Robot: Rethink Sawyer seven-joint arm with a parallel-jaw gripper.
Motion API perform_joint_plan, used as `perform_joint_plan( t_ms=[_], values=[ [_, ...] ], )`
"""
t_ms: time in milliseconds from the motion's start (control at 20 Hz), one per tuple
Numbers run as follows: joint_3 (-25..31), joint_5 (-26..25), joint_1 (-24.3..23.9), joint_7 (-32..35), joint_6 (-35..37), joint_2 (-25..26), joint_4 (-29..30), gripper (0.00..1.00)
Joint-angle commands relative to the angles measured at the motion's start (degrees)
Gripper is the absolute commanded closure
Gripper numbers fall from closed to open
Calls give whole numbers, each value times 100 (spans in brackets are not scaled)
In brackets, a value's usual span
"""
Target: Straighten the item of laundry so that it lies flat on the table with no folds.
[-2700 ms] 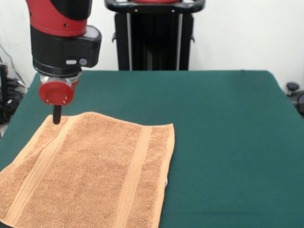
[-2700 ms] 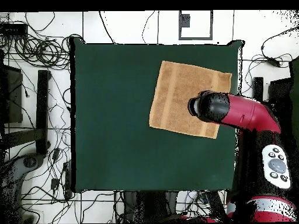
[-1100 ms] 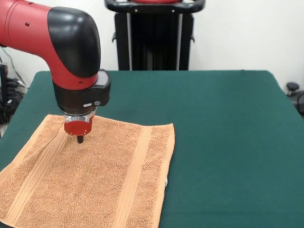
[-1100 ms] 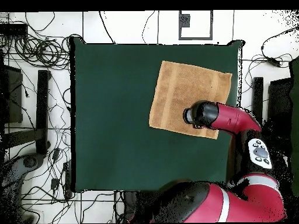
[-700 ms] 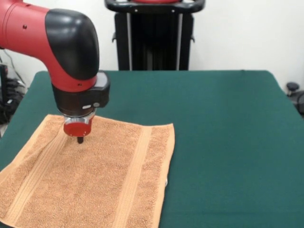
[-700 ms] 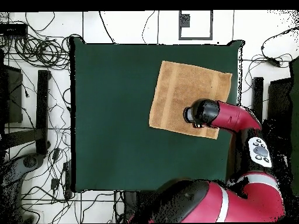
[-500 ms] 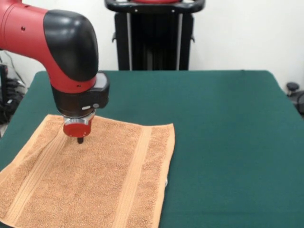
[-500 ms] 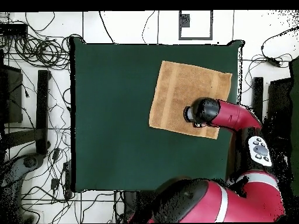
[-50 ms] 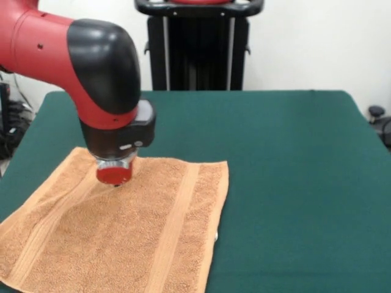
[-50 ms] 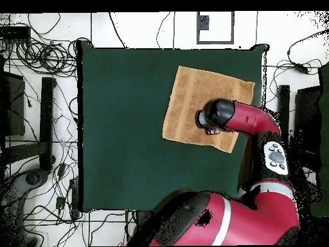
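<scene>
The item of laundry (image 9: 122, 238), an orange-tan terry towel with two woven bands, lies spread on the left near part of the green table (image 9: 293, 183). Its near-left part runs off the picture. A small white tag (image 9: 215, 235) peeks out at its right edge. My gripper (image 9: 115, 184) is shut and presses down into the towel close to its far edge, with only a dark tip showing under the red disc. From overhead the towel (image 10: 193, 103) sits slightly skewed at the upper right of the table (image 10: 122, 128), and the arm's wrist (image 10: 215, 116) covers the gripper.
A black stand (image 9: 198, 46) rises behind the table's far edge. Cables (image 10: 38, 58) lie on the floor around the table. The towel's near end lies close to the table's edge in the front view.
The gripper has moved a little to the right in the front view and sunk into the towel. The towel has shifted and turned slightly with it.
</scene>
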Motion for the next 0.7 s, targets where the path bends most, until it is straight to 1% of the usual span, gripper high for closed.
perform_joint_plan(
  t_ms=[50,250,350,700],
  values=[
    [507,852,629,1205,635,289,-262,100],
    [344,1188,821,1417,898,277,-377,100],
    [259,1276,909,1468,916,315,-436,100],
    [127,1457,952,1219,523,440,-338,100]
  ],
)
